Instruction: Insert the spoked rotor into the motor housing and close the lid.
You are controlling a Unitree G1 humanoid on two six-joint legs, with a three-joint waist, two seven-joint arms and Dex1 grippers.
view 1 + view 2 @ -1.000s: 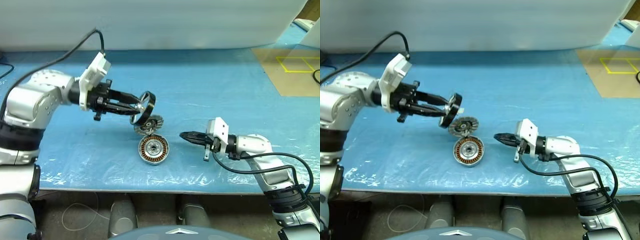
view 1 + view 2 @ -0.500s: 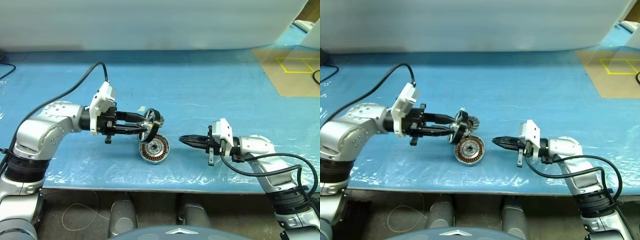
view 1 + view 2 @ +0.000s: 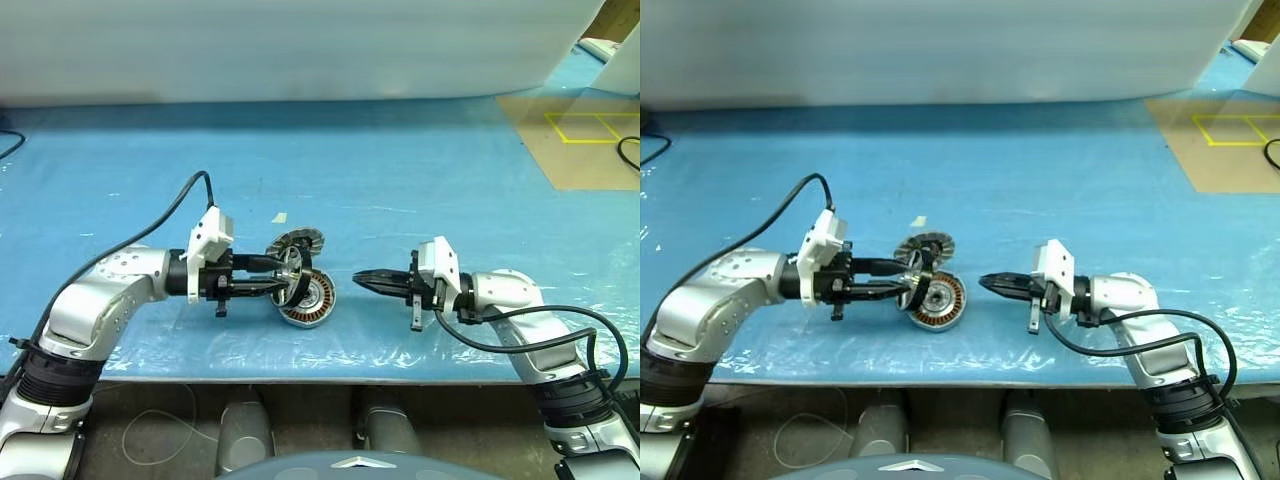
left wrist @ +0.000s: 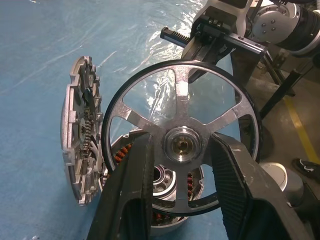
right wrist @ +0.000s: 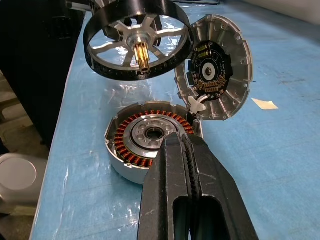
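Spoked rotor (image 5: 135, 37), black-rimmed silver wheel with brass shaft, pinched at its hub by left gripper (image 3: 283, 287), hanging just above round copper-wound motor housing (image 5: 150, 137) on blue table (image 3: 420, 190), finned silver lid (image 5: 217, 65) standing open behind, right gripper (image 3: 362, 279) pressed shut near housing's right

The left arm reaches in from the left side, elbow bent, forearm lying low and roughly level, pointing toward the right. Its left tool (image 3: 283, 287) has its two black fingers (image 4: 131, 200) parted and clamped on the hub of the spoked rotor (image 4: 182, 150), one finger on each side. The right arm comes in from the right, forearm low and level, pointing left. Its right tool (image 3: 362, 279) has both fingers pressed together, empty, tips facing the left tool.
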